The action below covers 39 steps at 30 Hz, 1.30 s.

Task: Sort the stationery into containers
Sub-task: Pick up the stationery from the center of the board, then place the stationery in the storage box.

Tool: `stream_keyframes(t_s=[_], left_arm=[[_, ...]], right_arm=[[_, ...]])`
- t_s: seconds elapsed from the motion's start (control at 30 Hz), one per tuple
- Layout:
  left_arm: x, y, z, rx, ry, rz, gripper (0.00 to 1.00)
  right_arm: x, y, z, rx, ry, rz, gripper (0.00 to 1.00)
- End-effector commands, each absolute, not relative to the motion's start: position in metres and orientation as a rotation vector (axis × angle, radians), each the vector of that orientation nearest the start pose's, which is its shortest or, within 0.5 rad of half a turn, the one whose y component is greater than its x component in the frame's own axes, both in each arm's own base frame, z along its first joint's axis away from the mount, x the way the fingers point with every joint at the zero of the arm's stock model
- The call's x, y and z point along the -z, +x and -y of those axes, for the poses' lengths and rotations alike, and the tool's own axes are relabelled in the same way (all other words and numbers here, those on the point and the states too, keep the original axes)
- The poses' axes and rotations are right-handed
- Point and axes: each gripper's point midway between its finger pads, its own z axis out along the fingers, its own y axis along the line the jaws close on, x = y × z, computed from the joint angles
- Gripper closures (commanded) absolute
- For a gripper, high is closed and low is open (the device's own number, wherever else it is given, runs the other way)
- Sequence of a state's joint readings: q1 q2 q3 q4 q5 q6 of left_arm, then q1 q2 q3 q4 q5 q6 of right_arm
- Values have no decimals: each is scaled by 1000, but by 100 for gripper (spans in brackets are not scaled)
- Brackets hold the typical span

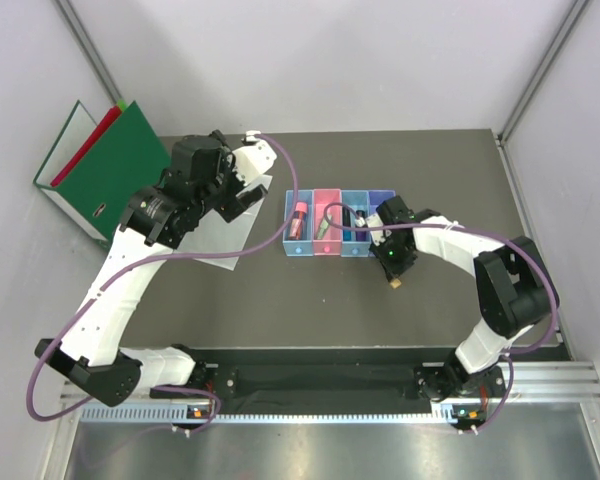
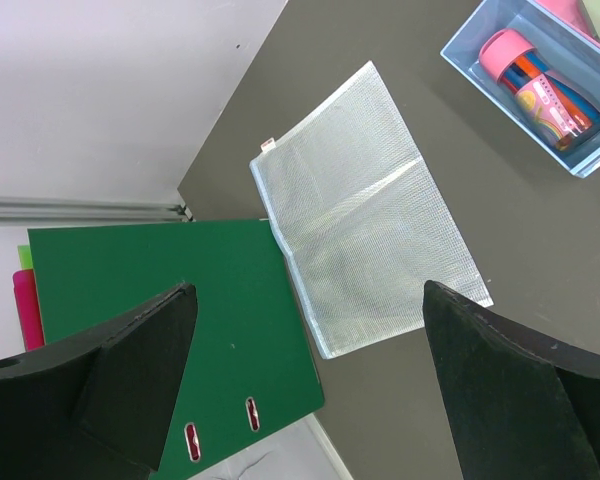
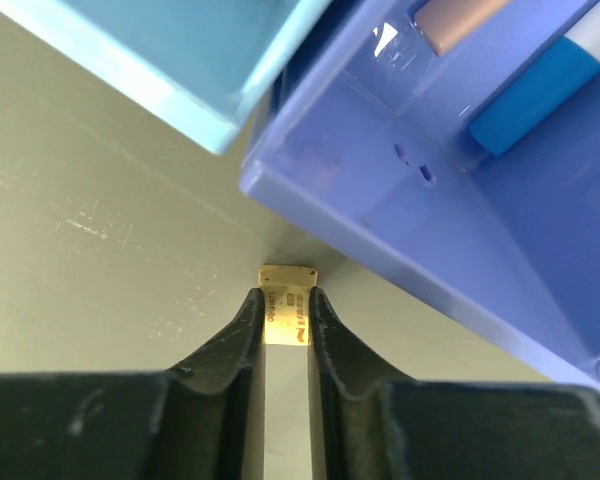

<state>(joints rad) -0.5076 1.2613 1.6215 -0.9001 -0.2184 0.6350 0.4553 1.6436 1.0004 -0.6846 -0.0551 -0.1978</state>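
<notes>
**Tan block pinched, bin wall just ahead**

We have the right gripper (image 3: pixel 286 318) closed narrow on the tiny tan block (image 3: pixel 288 278). Its two fingers press the block's sides, and the printed end pokes out past the tips. The block hangs low over the desk (image 3: pixel 100 230), just beside the outer wall of the purple bin (image 3: pixel 400 250), and it is not yet inside any container.

To do this step well, we judge that the block should rise first, high enough to clear the rim. Then it can travel over an open compartment, and only there should the jaws part. A slow, straight lift seems wise (a piece this small, held by its edges, could twist or slip if it knocks the wall).

The right wrist view gives us the grip in detail and a blue-capped marker (image 3: pixel 525 95) lying in the purple bin, but it shows little of the row. The top view shows the whole row of four bins (image 1: pixel 325 249), with the right gripper at the near side of its right end.

The left wrist view shows the pink-capped glue stick (image 2: pixel 540 90) lying in the light blue bin (image 2: pixel 505 108). It also shows the left gripper (image 2: pixel 308 300) spread wide and empty above the clear sleeve (image 2: pixel 370 210) and the green binder (image 2: pixel 170 300).
</notes>
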Motion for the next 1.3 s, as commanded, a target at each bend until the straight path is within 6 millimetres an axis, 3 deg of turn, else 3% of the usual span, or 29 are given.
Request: stream_keyframes(t_s=[0.0,0.17,0.47,0.6,0.73,0.77,0.93,1.23,1.27], left_arm=[[-380,319,108,-300,989,-1786,1],[-379,318,109,-288,981,-1791,1],[-376,315,109,-280,995,-1799,1],[-373,315,107,-297,1009,-1806,1],[-365,312,111,-262,1013,-1823,1],[-363,311,111,-252,1010,-1830,1],[-355,309,113,-237,1036,-1844,1],[-360,306,110,-255,1046,-1837,1],[-359,306,109,-257,1046,-1839,1]], right_arm=[[-33,266,-137,-135,-943,-2720,91],[-46,264,-139,-151,-944,-2680,92],[-91,258,-149,-222,-1040,-2550,92],[-121,261,-153,-239,-1070,-2430,93],[-156,268,-171,-337,-1077,-2337,93],[-171,274,-180,-371,-1067,-2296,93],[-203,302,-207,-450,-1037,-2184,93],[-219,374,-255,-485,-1035,-2105,93],[-209,379,-260,-492,-1042,-2122,93]])
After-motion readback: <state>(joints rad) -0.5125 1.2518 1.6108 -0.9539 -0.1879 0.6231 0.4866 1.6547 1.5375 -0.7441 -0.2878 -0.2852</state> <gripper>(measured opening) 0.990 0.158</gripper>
